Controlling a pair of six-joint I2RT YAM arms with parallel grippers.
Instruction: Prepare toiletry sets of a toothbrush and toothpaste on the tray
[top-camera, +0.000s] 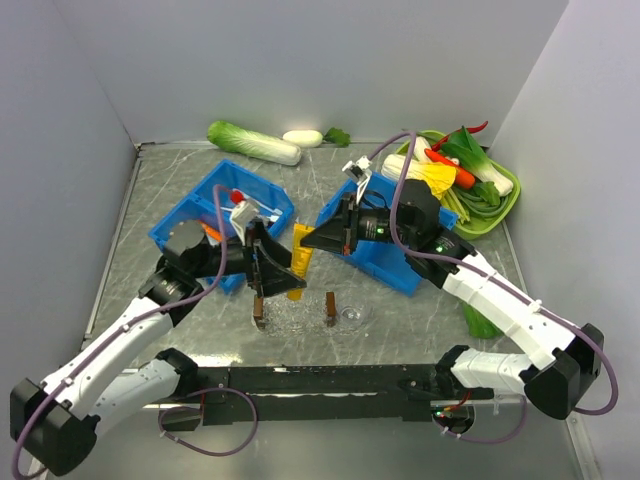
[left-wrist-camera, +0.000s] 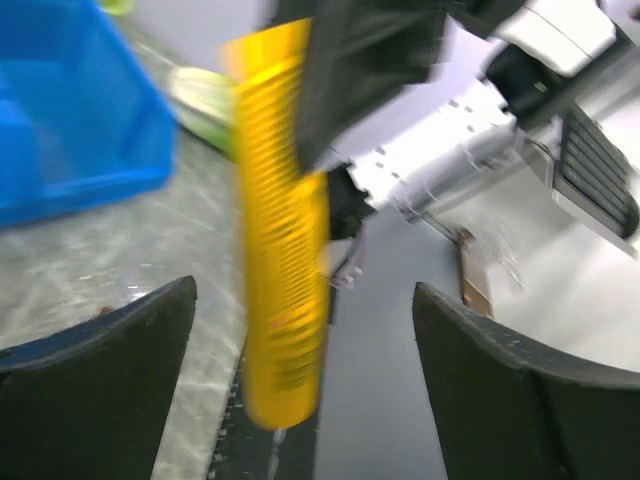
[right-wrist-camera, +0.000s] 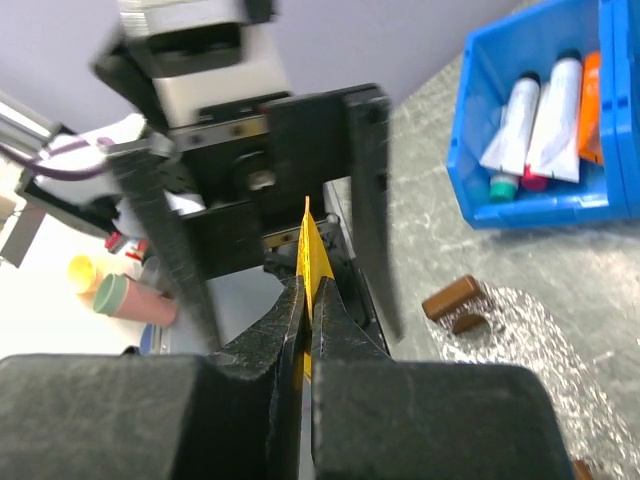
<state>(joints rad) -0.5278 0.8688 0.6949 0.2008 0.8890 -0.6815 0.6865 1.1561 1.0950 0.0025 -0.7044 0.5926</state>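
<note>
My right gripper (top-camera: 310, 240) is shut on the flat end of a yellow toothpaste tube (top-camera: 298, 264), which hangs above the middle of the table. In the right wrist view its fingertips (right-wrist-camera: 307, 285) pinch the tube's crimped edge (right-wrist-camera: 309, 235). My left gripper (top-camera: 272, 280) is open. In the left wrist view the tube (left-wrist-camera: 283, 250) hangs between its spread fingers (left-wrist-camera: 110, 340), nearer the left one and not touching either. The clear oval tray (top-camera: 350, 318) with brown handles lies just below both grippers and also shows in the right wrist view (right-wrist-camera: 520, 330). No toothbrush shows.
A blue bin (top-camera: 190, 215) holding toothpaste tubes (right-wrist-camera: 530, 120) stands at the left. A second blue bin (top-camera: 385, 265) lies under my right arm. A green tray of vegetables (top-camera: 505, 195) sits at the back right, and a cabbage (top-camera: 253, 142) lies along the back wall.
</note>
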